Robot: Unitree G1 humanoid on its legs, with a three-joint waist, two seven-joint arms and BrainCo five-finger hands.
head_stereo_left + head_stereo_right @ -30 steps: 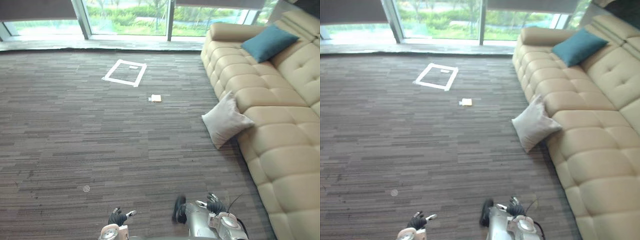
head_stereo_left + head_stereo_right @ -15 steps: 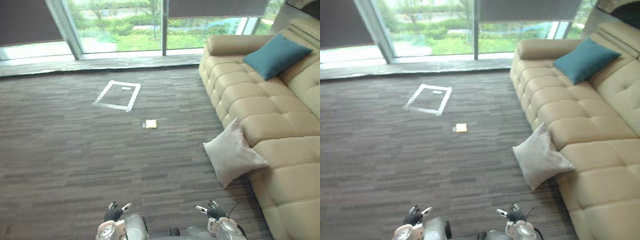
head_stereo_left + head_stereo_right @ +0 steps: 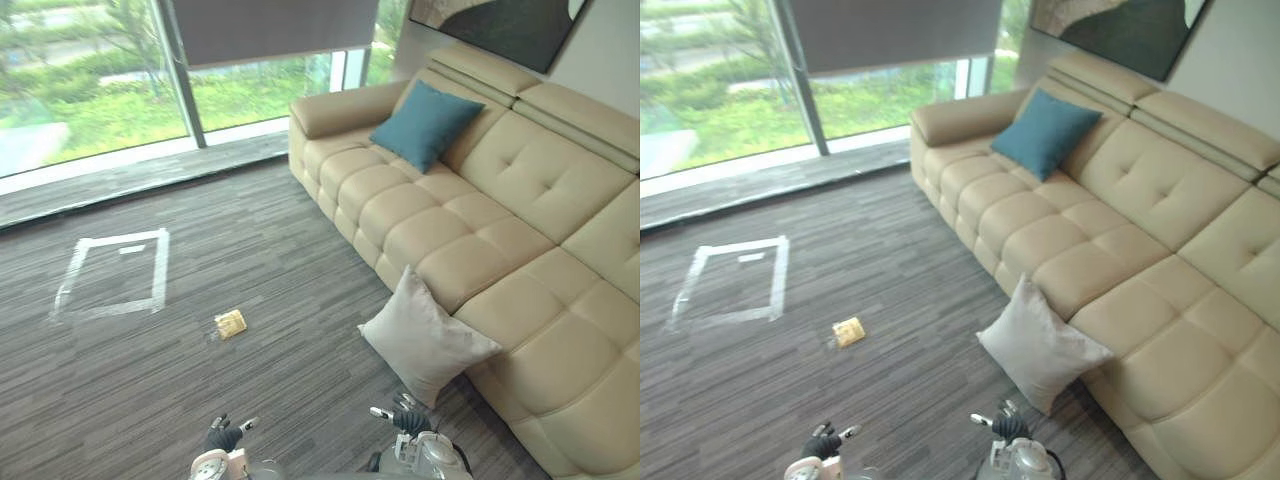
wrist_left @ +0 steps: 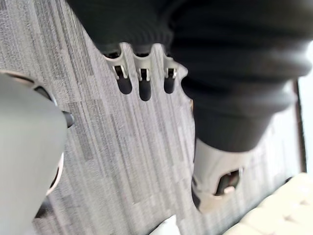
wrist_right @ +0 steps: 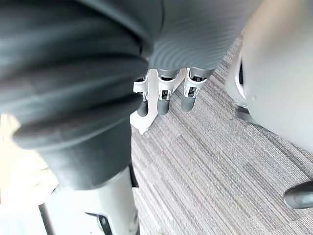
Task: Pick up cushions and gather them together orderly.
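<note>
Sofa (image 3: pixel 480 220) ran along the right side, its armrest end toward the windows (image 3: pixel 100 90) at the far side. Picture (image 3: pixel 500 25) hung on the wall above the sofa back.

Sofa cushion (image 3: pixel 425 123) sat on the seat near the armrest end, leaning on the backrest. Floor cushion (image 3: pixel 425 335) stood on the carpet (image 3: pixel 300 300), leaning against the sofa front, touching it.

Tape square (image 3: pixel 110 275) lay on the carpet at far left, well apart from the sofa. Small item (image 3: pixel 231 322) lay between the square and the floor cushion, nearer the square.

Left hand (image 3: pixel 222 438) and right hand (image 3: pixel 405 420) hung at the near edge, the right one just before the floor cushion.
</note>
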